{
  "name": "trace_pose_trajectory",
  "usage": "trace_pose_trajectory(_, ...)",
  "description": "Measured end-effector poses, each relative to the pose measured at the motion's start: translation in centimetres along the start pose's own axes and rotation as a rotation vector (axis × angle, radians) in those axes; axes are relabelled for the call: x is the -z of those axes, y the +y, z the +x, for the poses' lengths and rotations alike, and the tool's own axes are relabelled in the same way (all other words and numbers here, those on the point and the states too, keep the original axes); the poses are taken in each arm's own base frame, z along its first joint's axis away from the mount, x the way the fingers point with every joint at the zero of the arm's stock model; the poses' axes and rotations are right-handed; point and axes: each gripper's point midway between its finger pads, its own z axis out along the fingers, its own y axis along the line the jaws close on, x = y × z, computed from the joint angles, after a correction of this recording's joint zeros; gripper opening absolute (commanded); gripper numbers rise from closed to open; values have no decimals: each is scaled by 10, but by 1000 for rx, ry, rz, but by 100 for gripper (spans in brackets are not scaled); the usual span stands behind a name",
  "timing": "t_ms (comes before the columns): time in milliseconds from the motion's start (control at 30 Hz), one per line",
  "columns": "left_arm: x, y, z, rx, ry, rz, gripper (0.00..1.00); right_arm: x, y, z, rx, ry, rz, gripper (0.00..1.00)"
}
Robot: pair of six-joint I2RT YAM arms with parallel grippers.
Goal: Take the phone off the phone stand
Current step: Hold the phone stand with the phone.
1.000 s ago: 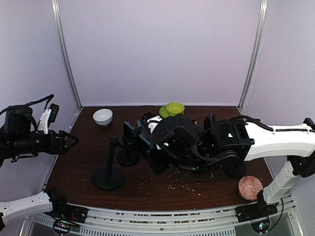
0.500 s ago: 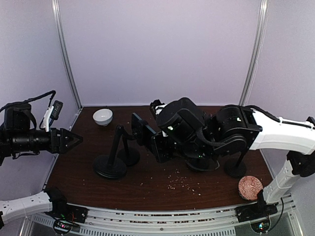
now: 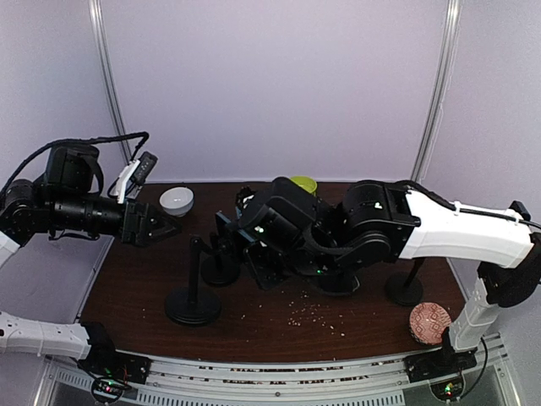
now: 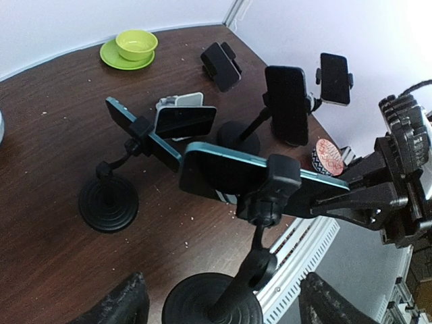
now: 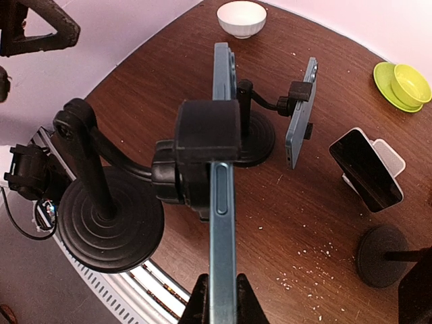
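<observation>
Far left, left gripper (image 3: 165, 227) has jaws apart, raised off the table, well apart from the phone stand (image 3: 193, 304), so the stand base is unbraced. The phone (image 5: 221, 223) sits in the stand's clamp (image 5: 206, 135), with right gripper (image 5: 219, 300) pinched together on one thin end of it. Risks: the clamp holds and a pull drags or tips the whole stand; the narrow pinch slips off; the neighbouring stand (image 3: 221, 269) just beside gets knocked.
</observation>
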Motion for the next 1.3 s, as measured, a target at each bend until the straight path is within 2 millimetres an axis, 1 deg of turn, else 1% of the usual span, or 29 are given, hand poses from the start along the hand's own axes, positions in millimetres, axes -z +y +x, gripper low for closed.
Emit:
trace_pose_trajectory(133, -20, -14, 0, -39, 70, 32, 76, 0, 3, -4, 42, 6, 1, 0)
trace_pose_trajectory(233, -33, -17, 2, -50, 113, 38, 75, 2, 2, -5, 72, 12, 6, 0)
trace_pose_trajectory(367, -42, -18, 4, -59, 146, 40, 73, 5, 5, -11, 97, 7, 4, 0)
trace_pose_trajectory(467, -47, -19, 6, -60, 165, 44, 68, 5, 8, -15, 108, 1, 0, 0)
trace_pose_trajectory(733, -71, -30, 17, -81, 257, 96, 68, 1, 8, -13, 144, 11, 10, 0)
trace_pose_trajectory(867, -80, -32, 23, -88, 290, 104, 66, 0, 7, -13, 154, 16, 16, 0)
trace_pose_trajectory(967, -86, -31, 25, -88, 305, 98, 64, 3, 9, -17, 150, 8, 12, 0)
trace_pose_trajectory(1133, -88, -31, 20, -91, 283, 97, 56, 4, 7, -18, 151, 7, 16, 0)
trace_pose_trajectory(1200, -89, -30, 16, -92, 267, 89, 56, 4, 7, -19, 150, 7, 15, 0)
trace_pose_trajectory(1300, -91, -30, 11, -89, 239, 84, 59, 4, 6, -20, 145, 6, 17, 0)
